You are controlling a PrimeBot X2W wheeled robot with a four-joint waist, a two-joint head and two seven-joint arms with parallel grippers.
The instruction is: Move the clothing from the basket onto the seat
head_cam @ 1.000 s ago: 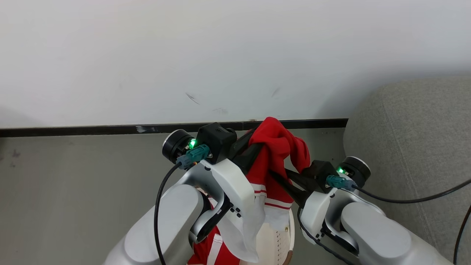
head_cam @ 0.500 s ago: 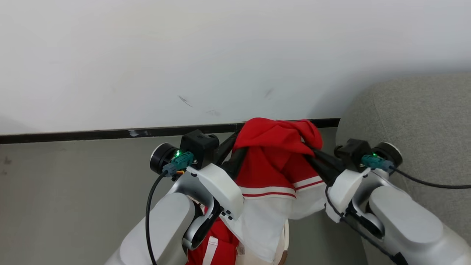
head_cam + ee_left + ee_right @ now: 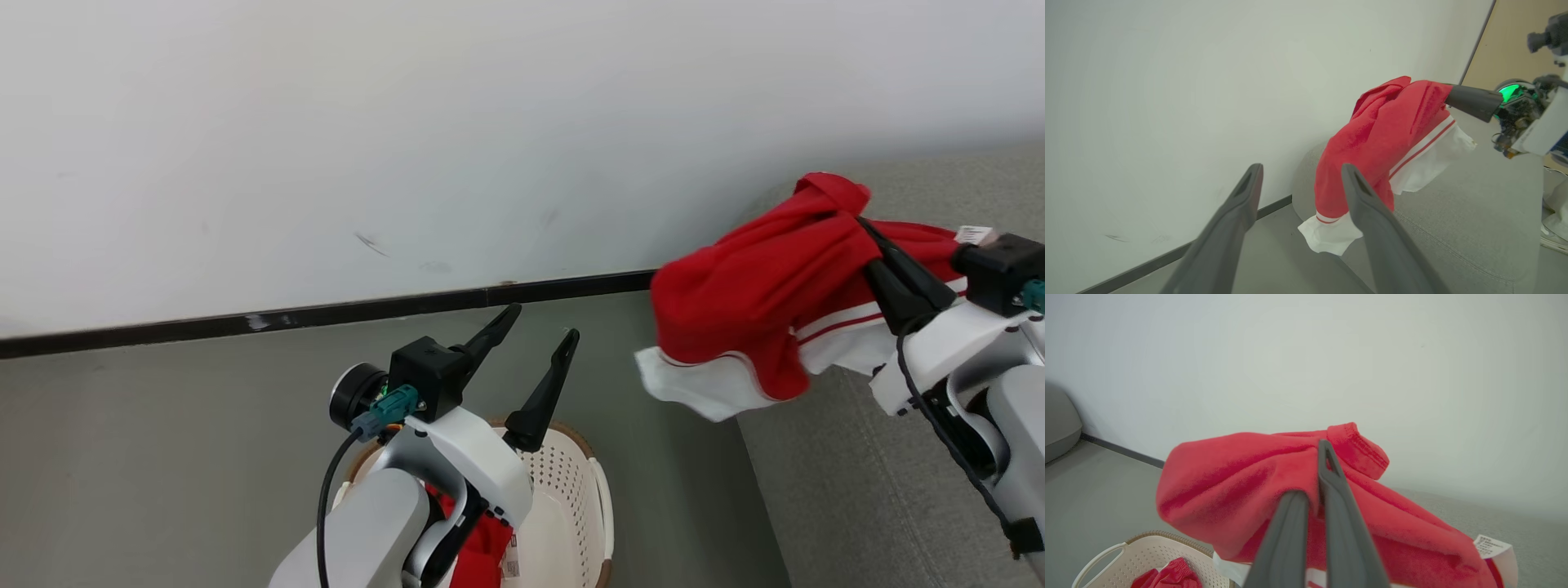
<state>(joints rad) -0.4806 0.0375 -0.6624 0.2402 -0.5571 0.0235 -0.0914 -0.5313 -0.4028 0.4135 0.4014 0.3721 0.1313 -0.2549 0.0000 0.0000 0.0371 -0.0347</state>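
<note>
1. Right claw [image 3: 864, 229] of mine is clenched on a red garment [image 3: 751, 286], with cloth bunched between the pinched fingers. The garment hangs in the air at the rounded end of the grey seat [image 3: 833, 490].
2. My left claw [image 3: 543, 321] is released, its fingers spread and bare, over the basket [image 3: 563, 490] as my head sees it.
3. My right wrist shows the pinch up close, and a white sewn label [image 3: 1490, 545] on the garment.
4. My left wrist shows what that cloth hides there: the white hem [image 3: 1329, 239] dangling in front of the seat's end.
5. The other red piece [image 3: 482, 547] lies in the basket. My left forearm half covers it from the head; the right wrist sees it plainly.
6. Behind everything stands a white wall [image 3: 408, 122], with a dark baseboard [image 3: 245, 322] and a grey floor [image 3: 163, 425].
</note>
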